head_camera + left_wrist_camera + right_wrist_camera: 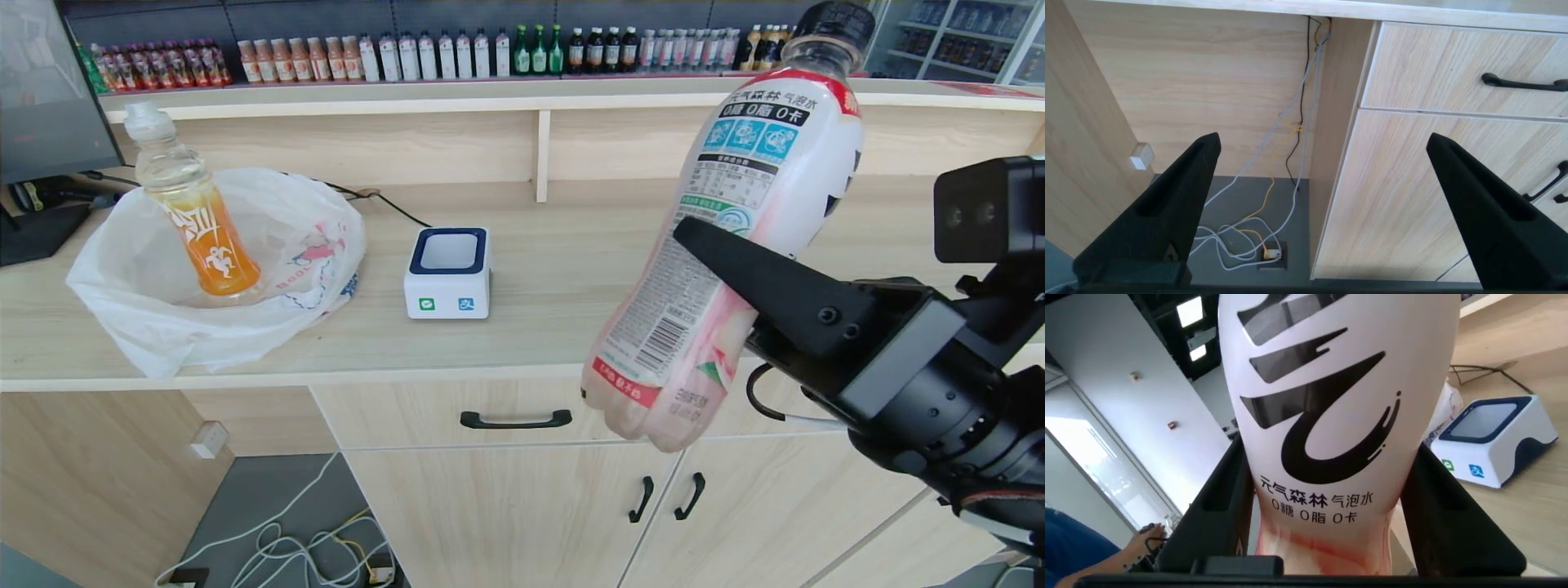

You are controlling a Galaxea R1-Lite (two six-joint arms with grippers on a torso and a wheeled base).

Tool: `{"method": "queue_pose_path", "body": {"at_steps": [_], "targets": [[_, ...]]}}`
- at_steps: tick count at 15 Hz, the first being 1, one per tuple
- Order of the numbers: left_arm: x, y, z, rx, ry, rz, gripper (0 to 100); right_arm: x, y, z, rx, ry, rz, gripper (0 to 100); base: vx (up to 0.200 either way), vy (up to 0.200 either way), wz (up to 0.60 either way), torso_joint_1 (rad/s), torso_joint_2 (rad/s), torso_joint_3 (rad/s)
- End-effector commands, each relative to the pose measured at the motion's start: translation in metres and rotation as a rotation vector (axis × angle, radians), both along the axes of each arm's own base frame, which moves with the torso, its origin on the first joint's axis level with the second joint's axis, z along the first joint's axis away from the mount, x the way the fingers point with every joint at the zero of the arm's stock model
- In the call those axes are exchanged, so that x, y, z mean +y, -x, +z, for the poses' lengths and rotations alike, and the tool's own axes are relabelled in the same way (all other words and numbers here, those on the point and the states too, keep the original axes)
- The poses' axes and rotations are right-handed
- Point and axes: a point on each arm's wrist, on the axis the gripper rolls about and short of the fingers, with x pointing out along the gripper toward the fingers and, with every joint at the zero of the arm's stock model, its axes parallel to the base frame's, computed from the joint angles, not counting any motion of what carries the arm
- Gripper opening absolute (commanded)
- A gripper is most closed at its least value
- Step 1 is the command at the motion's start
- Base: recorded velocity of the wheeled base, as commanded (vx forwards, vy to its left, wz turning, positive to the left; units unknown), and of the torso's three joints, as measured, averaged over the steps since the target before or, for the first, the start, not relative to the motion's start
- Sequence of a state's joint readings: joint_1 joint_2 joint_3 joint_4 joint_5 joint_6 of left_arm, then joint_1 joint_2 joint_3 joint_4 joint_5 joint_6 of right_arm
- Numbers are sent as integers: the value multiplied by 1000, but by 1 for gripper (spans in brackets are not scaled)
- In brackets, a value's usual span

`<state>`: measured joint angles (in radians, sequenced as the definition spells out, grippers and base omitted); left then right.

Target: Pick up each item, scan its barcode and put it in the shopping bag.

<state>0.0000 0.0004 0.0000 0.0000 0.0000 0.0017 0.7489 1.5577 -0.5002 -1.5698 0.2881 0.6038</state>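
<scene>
While our right gripper [722, 265] clamps the pink bottle [755, 163] tilted, barcode [663, 339] exposed, we judge it bound for the scanner [447, 272] to its left; our left gripper [1323, 143] gapes empty.

We saw bright, even indoor light over the counter [571, 269], with only soft shadows beside the scanner [447, 273] and the shopping bag [155, 327]. In the right wrist view, ceiling lamps [1190, 310] glowed overhead. Below the counter, the floor [1294, 237] lay dimmer.
</scene>
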Motion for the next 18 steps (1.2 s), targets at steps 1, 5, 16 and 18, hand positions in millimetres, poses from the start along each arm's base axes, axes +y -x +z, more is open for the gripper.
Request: {"method": "queue_pose_path", "body": {"at_steps": [1, 5, 16, 18], "targets": [[0, 0, 0, 0, 0, 0, 100, 7, 1, -2, -3, 17, 56, 0, 0, 0, 0, 0, 0, 0], [0, 0, 0, 0, 0, 0, 100, 8, 2, -3, -20, 40, 103, 0, 0, 0, 0, 0, 0, 0], [0, 0, 0, 0, 0, 0, 100, 12, -4, -5, -47, 61, 83, 0, 0, 0, 0, 0, 0, 0], [0, 0, 0, 0, 0, 0, 100, 13, -4, -5, -69, 68, 72, 0, 0, 0, 0, 0, 0, 0]]}}
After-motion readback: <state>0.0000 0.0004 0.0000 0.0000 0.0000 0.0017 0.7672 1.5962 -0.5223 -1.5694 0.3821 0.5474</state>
